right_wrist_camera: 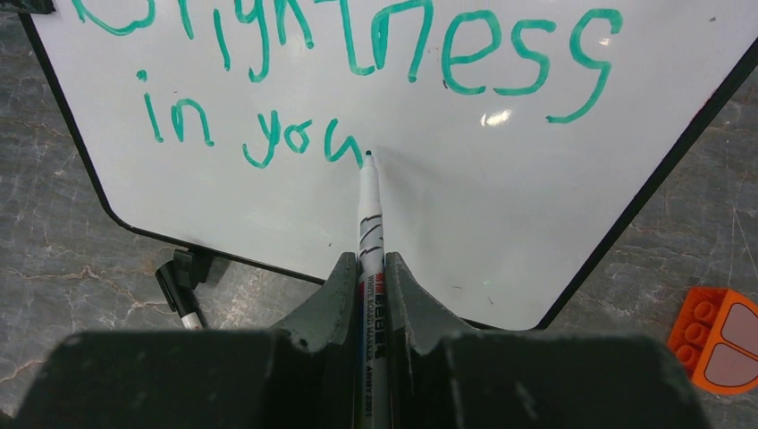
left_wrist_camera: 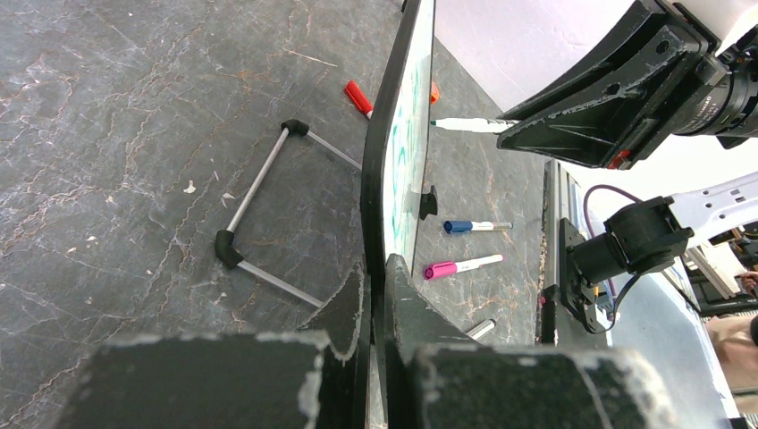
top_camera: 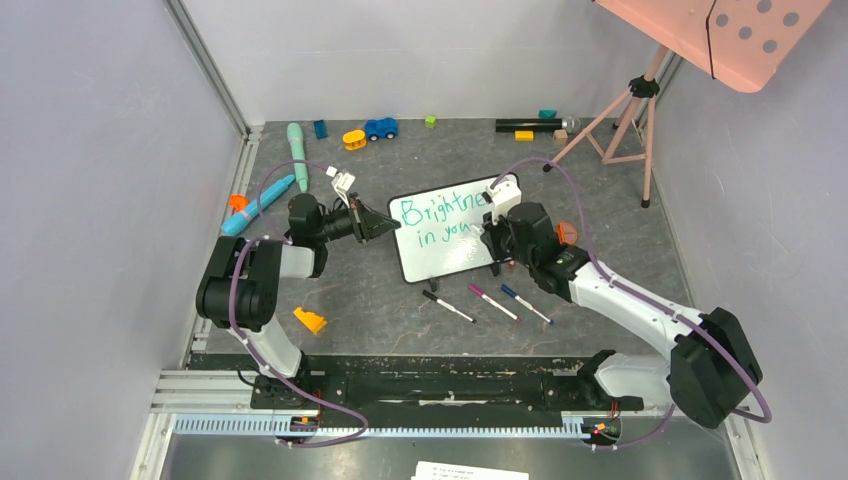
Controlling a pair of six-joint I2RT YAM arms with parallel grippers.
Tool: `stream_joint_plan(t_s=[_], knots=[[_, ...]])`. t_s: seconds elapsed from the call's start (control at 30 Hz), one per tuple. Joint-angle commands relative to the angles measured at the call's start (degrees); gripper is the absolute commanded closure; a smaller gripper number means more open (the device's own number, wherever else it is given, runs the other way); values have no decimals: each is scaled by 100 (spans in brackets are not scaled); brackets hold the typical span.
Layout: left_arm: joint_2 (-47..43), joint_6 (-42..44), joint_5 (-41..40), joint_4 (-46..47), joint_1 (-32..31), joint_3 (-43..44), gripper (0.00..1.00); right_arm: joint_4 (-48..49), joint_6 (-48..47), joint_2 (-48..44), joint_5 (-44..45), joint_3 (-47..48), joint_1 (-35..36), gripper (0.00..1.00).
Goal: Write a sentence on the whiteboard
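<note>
Left fingers (left_wrist_camera: 344,313) clamp whiteboard (top_camera: 450,255) edge | right fingers (right_wrist_camera: 335,286) hold marker (right_wrist_camera: 369,206), tip on whiteboard

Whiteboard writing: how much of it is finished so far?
Done: teal words "Brightness" and "in you" on the whiteboard. In hand: right jaws pinch the marker, tip at the board after "you"; left jaws clamp the board's edge. Left: the second line looks unfinished.

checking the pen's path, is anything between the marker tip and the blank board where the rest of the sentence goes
Nothing visible. The marker tip sits on the whiteboard right after "you", and the white to its right and below is bare. The left gripper clamps its left edge, clear of that area.
</note>
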Motion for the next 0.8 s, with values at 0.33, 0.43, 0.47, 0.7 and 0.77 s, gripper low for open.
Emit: stream_joint_plan(t_s=[0.33,0.43,0.47,0.7,0.77], knots=[[-92,736,1,-103,-77,51,98,200,-94,246,-81,340,-26,100],[-87,737,3,-104,-73,46,98,196,-97,290,-42,349,-23,100],[-89,736,0,-104,-73,46,98,192,-89,293,-15,349,-24,100],[-92,736,0,-104,-73,49,98,156,-93,284,289,384,-33,100],[-94,736,4,-104,-73,48,98,135,-95,278,334,401,-42,100]])
